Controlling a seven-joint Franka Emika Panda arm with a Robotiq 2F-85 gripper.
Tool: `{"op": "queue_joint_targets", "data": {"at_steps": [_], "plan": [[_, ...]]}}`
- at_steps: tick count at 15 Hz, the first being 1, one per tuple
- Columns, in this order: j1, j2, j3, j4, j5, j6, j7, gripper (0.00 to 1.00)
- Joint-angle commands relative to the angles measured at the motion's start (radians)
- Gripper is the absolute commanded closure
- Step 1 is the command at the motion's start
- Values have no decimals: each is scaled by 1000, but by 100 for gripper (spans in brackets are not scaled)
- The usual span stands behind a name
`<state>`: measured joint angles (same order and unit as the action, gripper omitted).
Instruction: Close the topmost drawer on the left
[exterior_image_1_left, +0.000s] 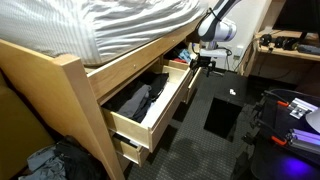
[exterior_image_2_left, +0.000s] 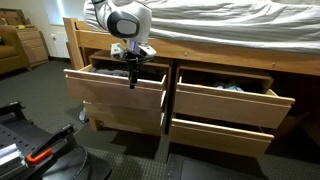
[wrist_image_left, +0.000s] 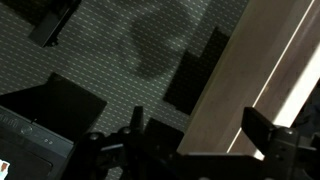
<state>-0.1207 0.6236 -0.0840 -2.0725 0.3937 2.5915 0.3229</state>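
A bed (exterior_image_2_left: 240, 18) on a wooden frame has drawers under it. The top left drawer (exterior_image_2_left: 115, 88) stands pulled out, and so does the right drawer (exterior_image_2_left: 225, 100) beside it, which has light blue clothes (exterior_image_1_left: 140, 100) inside. The arm (exterior_image_2_left: 120, 20) reaches down to the top left drawer's front board, near its inner end. In the wrist view the gripper (wrist_image_left: 200, 128) is spread wide, with its fingers (wrist_image_left: 262, 130) on either side of the board's edge and not clamped on it.

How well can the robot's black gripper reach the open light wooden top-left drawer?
Probably yes: the black gripper hangs right at the front panel of the light wooden top-left drawer, with nothing visible between them.
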Motion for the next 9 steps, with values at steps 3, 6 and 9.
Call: {"op": "queue_joint_targets", "data": {"at_steps": [3,6,9], "plan": [[-98,132,-19,79,46,172,-50,0],[-266,258,75,203,126,340,-130,0],[-278,250,66,188,95,336,-111,0]]}}
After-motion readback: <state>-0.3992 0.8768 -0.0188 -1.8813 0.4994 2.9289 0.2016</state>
